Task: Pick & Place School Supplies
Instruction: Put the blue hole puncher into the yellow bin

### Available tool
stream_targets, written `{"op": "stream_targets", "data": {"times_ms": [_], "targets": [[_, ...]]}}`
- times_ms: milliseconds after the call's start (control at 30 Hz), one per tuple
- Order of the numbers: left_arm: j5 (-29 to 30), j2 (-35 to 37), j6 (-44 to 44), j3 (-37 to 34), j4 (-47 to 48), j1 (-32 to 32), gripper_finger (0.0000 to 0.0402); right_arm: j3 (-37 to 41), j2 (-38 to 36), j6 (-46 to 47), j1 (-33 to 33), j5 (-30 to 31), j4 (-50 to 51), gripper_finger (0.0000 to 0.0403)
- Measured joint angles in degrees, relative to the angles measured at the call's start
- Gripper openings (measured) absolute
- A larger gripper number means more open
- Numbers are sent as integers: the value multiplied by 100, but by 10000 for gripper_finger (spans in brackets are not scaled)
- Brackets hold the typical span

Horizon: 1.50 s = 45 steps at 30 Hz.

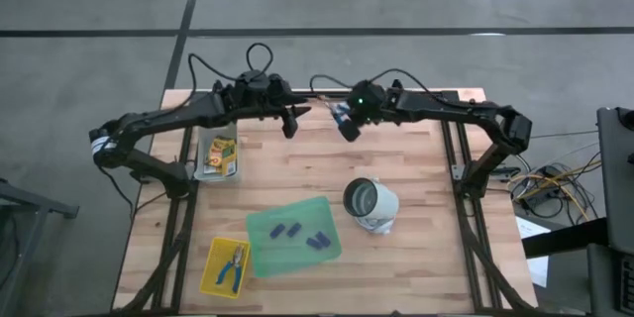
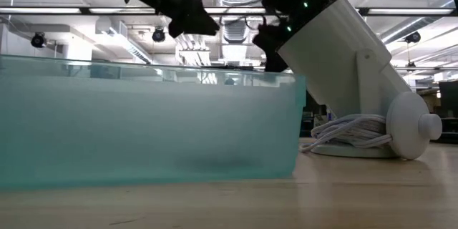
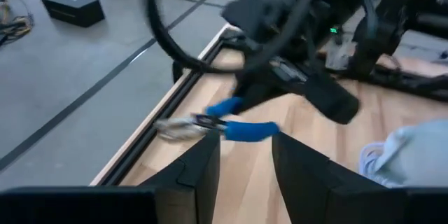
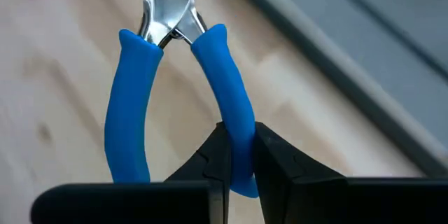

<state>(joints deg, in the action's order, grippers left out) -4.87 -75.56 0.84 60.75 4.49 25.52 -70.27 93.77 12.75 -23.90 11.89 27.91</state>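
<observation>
Blue-handled tool [image 4: 175,77], a small plier-like cutter, is in my right hand [image 4: 238,155], which is clenched on one of its two handles; the metal head points away from the wrist and the other handle hangs free. On the overhead view the right hand [image 1: 346,119] sits at about 12 o'clock on the worktop [image 1: 416,158], raised, near the far edge. My left hand [image 1: 289,119] is just beside it at roughly 11 o'clock, fingers [image 3: 203,171] parted and grasping nothing, facing the carried tool [image 3: 220,122].

A second blue-handled tool [image 1: 234,267] lies in the yellow tray [image 1: 210,275] at 7 o'clock. The purple-blue pieces [image 1: 297,235] rest on the green sheet [image 1: 263,258] at 6 o'clock, and the crayon boxes [image 1: 220,157] sit in a container at 9 o'clock. A white device [image 1: 372,204] lies at about 4 o'clock.

Judgement: the carry step is in hand, pick done, place not yet done. The like tool in the yellow tray suggests that as the destination. The next move calls for travel towards 7 o'clock, or a handover to the left hand, with care, since a one-handle grip may let the tool swing
</observation>
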Motion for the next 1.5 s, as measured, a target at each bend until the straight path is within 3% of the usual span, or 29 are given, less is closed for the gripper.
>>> {"op": "stream_targets", "data": {"times_ms": [333, 533, 700, 1000, 1333, 1500], "targets": [[-324, 82, 137, 274, -10, 0, 136, -1208, -1, -721, -11, 937, -1, 33], [-368, 82, 408, 470, -191, -7, 136, -1603, -3, -805, -15, 940, -451, 33], [-792, 82, 434, 575, -585, -9, 136, -1736, -3, -1031, -11, 931, -1180, 33], [-786, 84, 250, 575, -950, -7, 136, -1752, -5, -1107, 43, 904, -1372, 33], [-774, 88, -479, 573, -787, -2, 135, -1750, -189, -2197, 42, 902, -1588, 33], [-459, 93, -300, 571, -911, -3, 136, -1750, -426, -2381, 50, 757, -1872, 33]]}}
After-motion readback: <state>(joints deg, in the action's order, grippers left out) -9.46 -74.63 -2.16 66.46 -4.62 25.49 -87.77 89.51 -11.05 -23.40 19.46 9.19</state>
